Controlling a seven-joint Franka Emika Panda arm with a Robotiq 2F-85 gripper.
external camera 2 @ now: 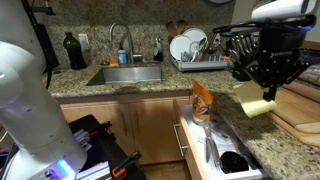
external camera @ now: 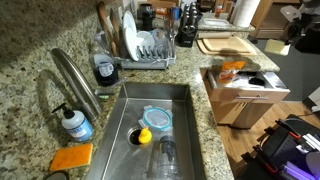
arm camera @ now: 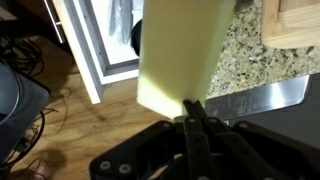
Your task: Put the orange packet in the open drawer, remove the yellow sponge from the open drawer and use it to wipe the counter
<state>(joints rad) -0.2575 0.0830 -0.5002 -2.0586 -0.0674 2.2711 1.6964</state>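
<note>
Up close, the wrist view shows the gripper [arm camera: 193, 108] with its fingers pinching one edge of the pale yellow sponge [arm camera: 180, 55], which stretches away past the fingertips. The drawer [arm camera: 95, 50] lies to one side of the fingers and the counter [arm camera: 245, 55] to the other.

In an exterior view the gripper [external camera 2: 256, 86] holds the sponge [external camera 2: 255, 102] just under its fingers, over the counter [external camera 2: 288, 150]. The packet [external camera 2: 203, 100] stands in the drawer [external camera 2: 186, 140], beside the fingers toward the sink [external camera 2: 125, 75].

In an exterior view the packet [external camera: 232, 68] sits at the far end of the drawer [external camera: 245, 98], beside the counter [external camera: 205, 120].
</note>
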